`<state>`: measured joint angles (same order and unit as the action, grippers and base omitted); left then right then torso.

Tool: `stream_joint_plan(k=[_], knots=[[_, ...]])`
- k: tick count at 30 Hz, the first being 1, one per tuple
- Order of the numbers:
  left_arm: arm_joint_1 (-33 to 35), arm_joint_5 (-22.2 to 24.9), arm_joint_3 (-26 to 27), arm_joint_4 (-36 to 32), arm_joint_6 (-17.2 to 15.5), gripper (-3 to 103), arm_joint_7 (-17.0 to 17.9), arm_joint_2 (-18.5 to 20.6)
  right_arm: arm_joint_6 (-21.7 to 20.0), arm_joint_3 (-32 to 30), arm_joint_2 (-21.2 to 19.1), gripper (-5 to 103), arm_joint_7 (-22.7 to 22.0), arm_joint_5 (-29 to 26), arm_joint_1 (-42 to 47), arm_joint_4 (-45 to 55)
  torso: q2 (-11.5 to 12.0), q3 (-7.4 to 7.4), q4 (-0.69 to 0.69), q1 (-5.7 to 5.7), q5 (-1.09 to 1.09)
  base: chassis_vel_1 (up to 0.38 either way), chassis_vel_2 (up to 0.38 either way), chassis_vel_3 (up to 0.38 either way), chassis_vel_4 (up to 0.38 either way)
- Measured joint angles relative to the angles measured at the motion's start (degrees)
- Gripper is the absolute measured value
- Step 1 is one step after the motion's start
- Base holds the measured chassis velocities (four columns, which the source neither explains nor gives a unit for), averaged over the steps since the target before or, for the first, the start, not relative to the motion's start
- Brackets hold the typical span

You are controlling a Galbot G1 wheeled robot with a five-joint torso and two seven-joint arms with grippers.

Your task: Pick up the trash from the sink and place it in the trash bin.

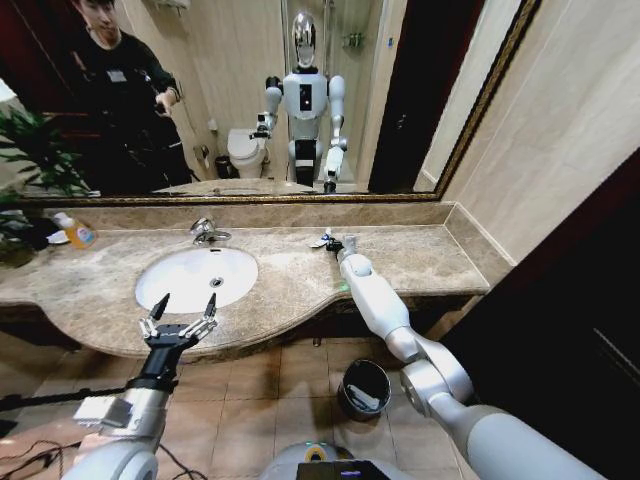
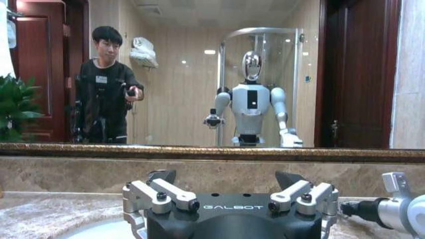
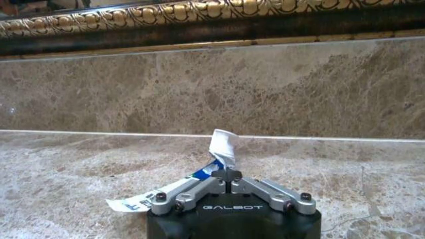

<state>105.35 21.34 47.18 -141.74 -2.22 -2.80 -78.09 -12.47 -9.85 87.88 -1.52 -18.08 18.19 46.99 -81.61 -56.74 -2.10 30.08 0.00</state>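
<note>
Trash, a white sachet (image 3: 222,144) with a blue-printed end, is sitting pinched between the pressed-together fingertips of the right pincer (image 3: 230,175); its blue-printed end (image 3: 143,199) is sticking out sideways beside the same fingers. In the head view the right pincer (image 1: 335,243) is reaching out over the mottled beige marble surface (image 1: 420,255), close to the backsplash under the gilt-framed mirror (image 1: 300,100) and well to the right of the sink (image 1: 196,277). Whether the pincer is resting on the marble or hovering just above it cannot be told.

Left pincer (image 1: 180,316) is hanging at the front edge of the surface, just before the near rim of the white oval sink, with its fingers spread wide and nothing between them. In the left wrist view, the left pincer (image 2: 226,185) is showing both finger sets apart, facing the mirror.

Trash bin (image 1: 363,389), a small round dark metal bucket, is standing on the tiled floor (image 1: 290,390) below the surface, beside the right arm's elbow, with something pale lying inside it. A chrome faucet (image 1: 208,231) is standing behind the sink. An orange-labelled bottle (image 1: 77,232) is sitting on the far left of the surface.
</note>
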Motion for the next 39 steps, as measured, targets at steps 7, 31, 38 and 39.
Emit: stream_joint_plan(k=[7,31,38,39], knots=[[0.00,0.00,0.00,0.00,0.00,100,0.00,0.00,1.02,0.73,-0.54,0,-0.22,-0.07,0.84,1.25,0.00,-0.01,-0.01,0.00,0.01,0.000,0.000,0.000,0.000],[0.00,0.00,0.00,0.00,0.00,100,0.00,0.00,-4.40,-5.34,-20.79,0,3.90,-9.73,26.99,47.78,0.01,0.00,0.00,0.00,0.01,0.000,0.000,0.000,0.000],[0.00,0.00,0.00,0.00,0.00,100,0.01,0.00,4.66,-14.29,-24.39,0,11.71,-12.69,44.13,57.49,0.01,0.00,-0.01,0.00,0.01,0.000,0.000,0.000,0.000],[0.00,0.00,0.00,0.00,0.00,100,0.01,0.00,4.66,-14.29,-24.39,0,11.71,-12.69,44.13,57.49,0.01,0.00,-0.01,0.00,0.01,0.000,0.000,0.000,0.000]])
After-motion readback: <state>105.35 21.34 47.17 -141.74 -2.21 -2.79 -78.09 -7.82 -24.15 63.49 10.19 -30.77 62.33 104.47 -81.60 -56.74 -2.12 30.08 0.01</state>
